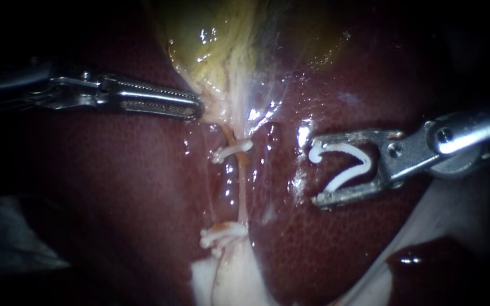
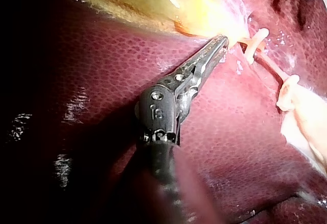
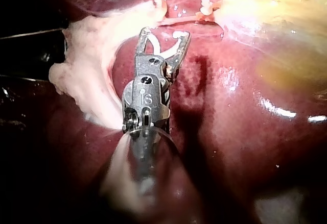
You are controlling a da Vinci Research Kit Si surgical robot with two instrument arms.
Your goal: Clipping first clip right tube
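Observation:
My left instrument (image 1: pixel 195 107) comes in from the left, its jaws shut on pale tissue at the neck of the yellow gallbladder (image 1: pixel 216 45); the left wrist view shows the same grip (image 2: pixel 220 43). A thin pale tube (image 1: pixel 241 195) runs down from there and carries two white clips, an upper one (image 1: pixel 231 152) and a lower one (image 1: pixel 221 234). My right instrument (image 1: pixel 316 169) hovers over the liver to the right of the tube, apart from it. Its jaws stand wide, holding an open white clip (image 1: pixel 344 165) between them, also seen in the right wrist view (image 3: pixel 152 43).
Dark red liver (image 1: pixel 114 187) surrounds the tube on both sides. White fatty tissue (image 1: pixel 228 277) lies below the lower clip and spreads beside my right instrument (image 3: pixel 87 71). A glossy wet fold (image 1: pixel 412 260) sits at the lower right.

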